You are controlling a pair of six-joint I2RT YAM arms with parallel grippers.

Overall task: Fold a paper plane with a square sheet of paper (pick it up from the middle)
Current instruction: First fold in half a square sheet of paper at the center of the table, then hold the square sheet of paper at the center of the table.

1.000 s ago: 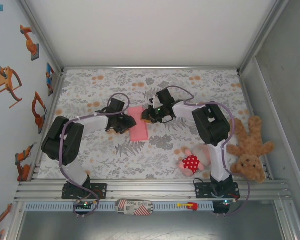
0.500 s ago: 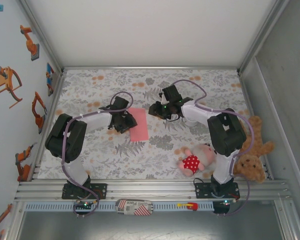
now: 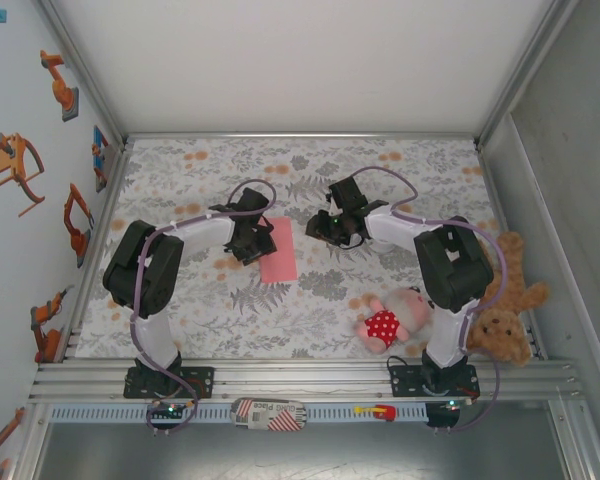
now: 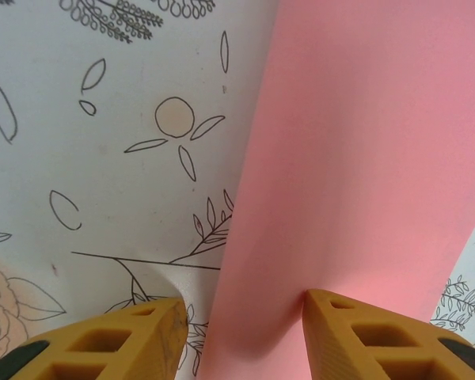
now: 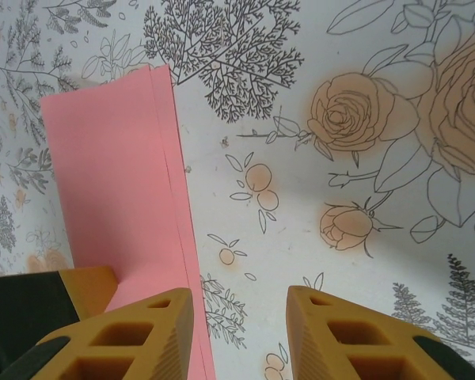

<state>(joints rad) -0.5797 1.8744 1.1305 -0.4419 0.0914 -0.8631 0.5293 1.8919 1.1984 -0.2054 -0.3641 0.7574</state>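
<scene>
Plainly, the square sheet of paper (image 4: 356, 158) lies partly between left fingers (image 4: 134, 340).

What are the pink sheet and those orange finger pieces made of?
The pink sheet looks like thin matte paper: flat, folded double, with crisp offset edges. The orange fingers look like matte moulded or printed plastic, with hollow ribbed cells; rubber cannot be ruled out.

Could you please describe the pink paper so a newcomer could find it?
On the flowered table, look between the left gripper and right gripper. The paper lies there: a narrow folded strip, plain salmon pink, unlike the red-dotted plush doll.
</scene>
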